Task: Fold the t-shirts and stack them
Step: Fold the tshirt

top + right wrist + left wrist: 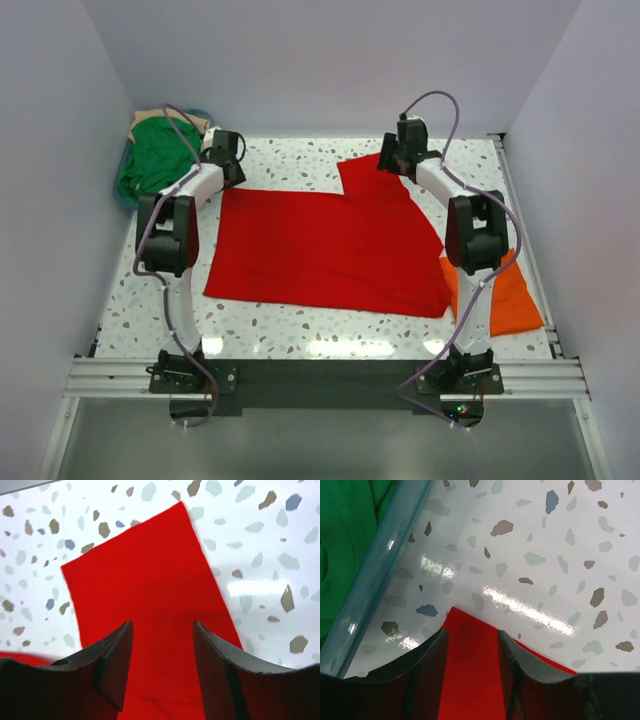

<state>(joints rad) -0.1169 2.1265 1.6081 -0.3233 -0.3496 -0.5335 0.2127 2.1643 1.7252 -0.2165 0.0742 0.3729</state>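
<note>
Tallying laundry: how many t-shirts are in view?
4: red t-shirt spread mid-table; orange t-shirt lying by the right arm; green t-shirt and tan t-shirt piled in the basket at far left. Others may lie hidden under them.

1. A white speckled table [300, 165] is seen, its glossy top marked by reflected light.
2. A teal plastic basket [377, 575] is set at the table's far left corner.
3. An aluminium rail [540, 378] is fixed along the near edge.

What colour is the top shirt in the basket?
Green; the shirt in the basket shows best from the top camera.
</note>
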